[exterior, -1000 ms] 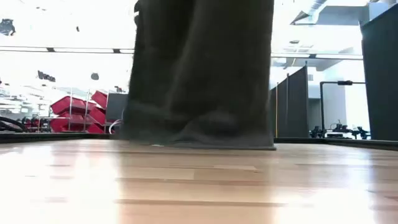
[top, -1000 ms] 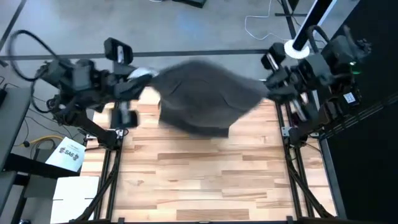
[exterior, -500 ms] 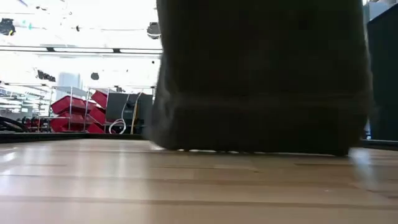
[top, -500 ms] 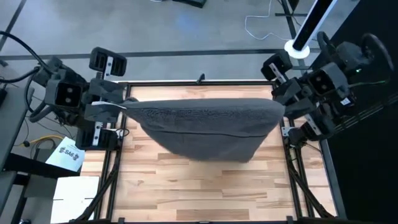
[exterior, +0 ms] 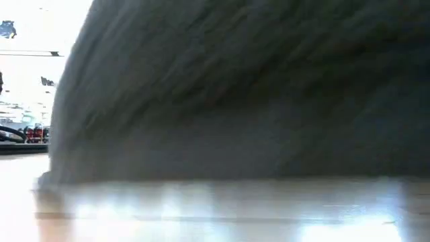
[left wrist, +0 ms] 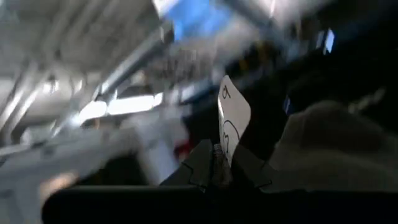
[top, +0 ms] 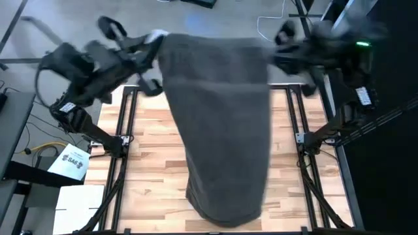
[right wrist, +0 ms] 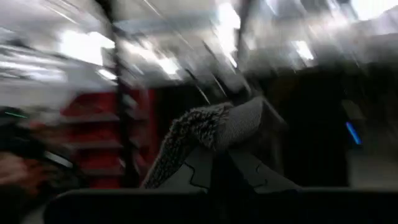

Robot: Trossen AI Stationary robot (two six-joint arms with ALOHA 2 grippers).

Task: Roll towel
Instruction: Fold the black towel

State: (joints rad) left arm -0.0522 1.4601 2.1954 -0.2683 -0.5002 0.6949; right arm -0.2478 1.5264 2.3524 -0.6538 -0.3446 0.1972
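Lengthwise, towel (top: 222, 124) spans far edge to near, both claws (top: 153, 40) (top: 277, 40) gripping.

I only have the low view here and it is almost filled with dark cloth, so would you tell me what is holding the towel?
Observer: Both arms are. In the high view the left gripper and the right gripper each hold a far corner of the towel, which stretches toward the near edge of the table.
Operator: Thank you. Are the grips secure?
Observer: The right wrist view shows a bunched towel corner pinched between that arm's fingers.
Operator: And the left side?
Observer: The left wrist view shows the towel's white tag standing up right at that arm's fingertips.
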